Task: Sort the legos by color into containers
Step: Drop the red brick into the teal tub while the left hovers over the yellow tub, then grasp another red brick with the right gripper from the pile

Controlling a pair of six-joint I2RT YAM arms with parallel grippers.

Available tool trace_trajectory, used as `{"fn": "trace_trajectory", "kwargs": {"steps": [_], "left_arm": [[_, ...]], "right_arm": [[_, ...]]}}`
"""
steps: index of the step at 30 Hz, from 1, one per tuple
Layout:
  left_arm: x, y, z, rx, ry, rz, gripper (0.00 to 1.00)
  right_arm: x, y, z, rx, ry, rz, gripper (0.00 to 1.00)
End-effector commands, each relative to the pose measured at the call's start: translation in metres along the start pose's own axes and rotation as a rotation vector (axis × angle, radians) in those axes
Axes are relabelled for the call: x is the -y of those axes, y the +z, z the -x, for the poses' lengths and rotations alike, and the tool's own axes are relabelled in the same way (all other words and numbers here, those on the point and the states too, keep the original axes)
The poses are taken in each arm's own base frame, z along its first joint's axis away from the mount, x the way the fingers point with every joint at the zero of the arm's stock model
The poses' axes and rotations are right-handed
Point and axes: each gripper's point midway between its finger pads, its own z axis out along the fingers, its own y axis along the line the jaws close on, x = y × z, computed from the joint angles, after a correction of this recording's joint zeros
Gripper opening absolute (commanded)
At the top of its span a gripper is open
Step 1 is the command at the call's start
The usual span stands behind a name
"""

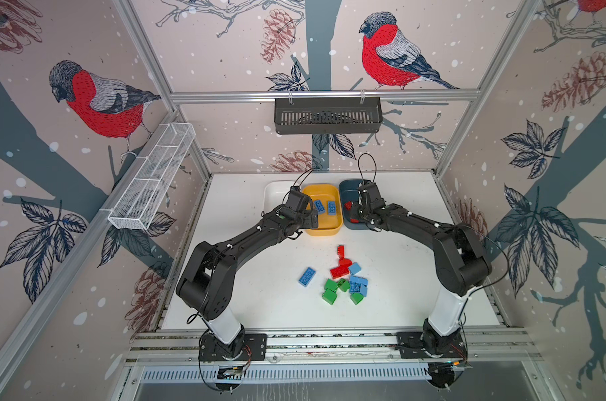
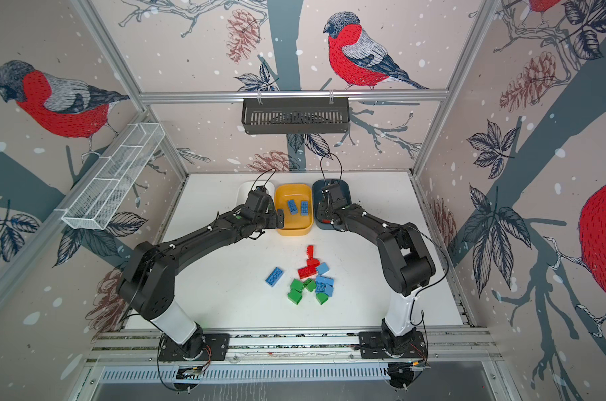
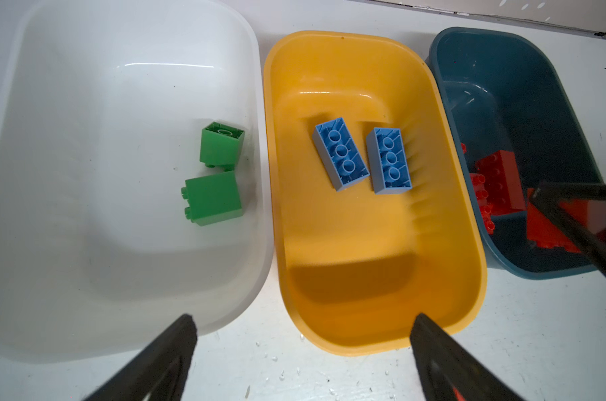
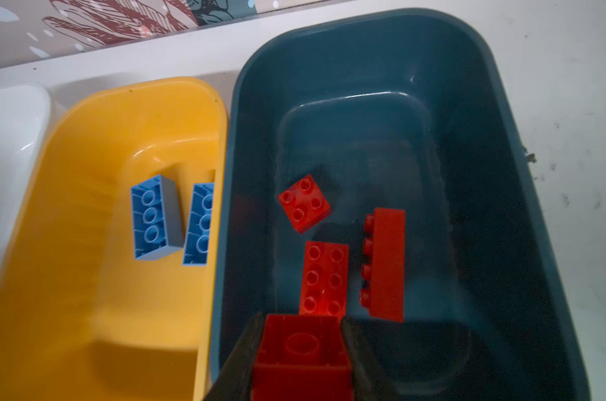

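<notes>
In both top views the three tubs are sitting in a row at the 12 o'clock edge of the table (image 1: 260, 305). The white tub (image 3: 51, 104) is lying toward 11 o'clock, the yellow tub (image 3: 346, 243) at 12 and the teal tub (image 4: 364, 69) toward 1 o'clock.

The right gripper (image 4: 303, 333) is pinching the held red brick (image 4: 301, 354) by its sides, hollow underside facing the wrist camera. It is hanging over the teal tub's 6 o'clock end. Below it a loose red square (image 4: 304, 203), an eight-stud red brick (image 4: 324, 277) and a long red brick (image 4: 386, 264), tipped on its side, are lying on the tub floor.

The left gripper (image 3: 303, 333) is hovering with its fingers spread wide and nothing between them, above the 6 o'clock ends of the white and yellow tubs.

Two green bricks (image 3: 221, 145) are lying in the white tub, and two blue bricks (image 3: 341, 152) are lying studs-down in the yellow one.

The unsorted heap (image 1: 346, 281) of red, blue and green legos is sitting just toward 5 o'clock of the table's middle. A lone blue brick (image 1: 307, 276) is lying apart at the heap's 9 o'clock.
</notes>
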Motion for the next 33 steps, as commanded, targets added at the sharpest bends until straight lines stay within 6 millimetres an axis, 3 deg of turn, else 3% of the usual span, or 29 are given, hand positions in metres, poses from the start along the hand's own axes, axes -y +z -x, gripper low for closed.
{"fn": "trace_trajectory", "kwargs": {"steps": [1, 6, 13, 19, 24, 28, 33], "left_arm": [[0.002, -0.003, 0.006, 0.026, -0.020, -0.012, 0.97], [0.002, -0.003, 0.003, 0.016, -0.019, -0.016, 0.97], [0.002, -0.001, 0.000, 0.010, -0.022, -0.020, 0.97], [0.017, 0.001, -0.001, -0.006, -0.064, -0.100, 0.97], [0.024, 0.006, 0.000, -0.014, -0.081, -0.135, 0.97], [0.025, 0.011, -0.001, -0.026, -0.079, -0.134, 0.97], [0.024, 0.014, -0.003, -0.038, -0.077, -0.124, 0.97]], "right_arm": [[-0.005, 0.010, -0.001, -0.045, 0.008, 0.031, 0.34], [-0.013, 0.006, 0.007, -0.036, 0.000, 0.065, 0.48], [-0.011, -0.028, -0.003, -0.033, -0.013, 0.080, 0.62], [-0.014, -0.054, -0.055, -0.114, -0.008, 0.079, 0.66], [-0.029, -0.064, -0.103, -0.169, -0.005, 0.073, 0.66], [-0.042, -0.058, -0.133, -0.218, -0.043, 0.077, 0.66], [-0.051, -0.045, -0.152, -0.258, -0.103, 0.038, 0.64]]}}
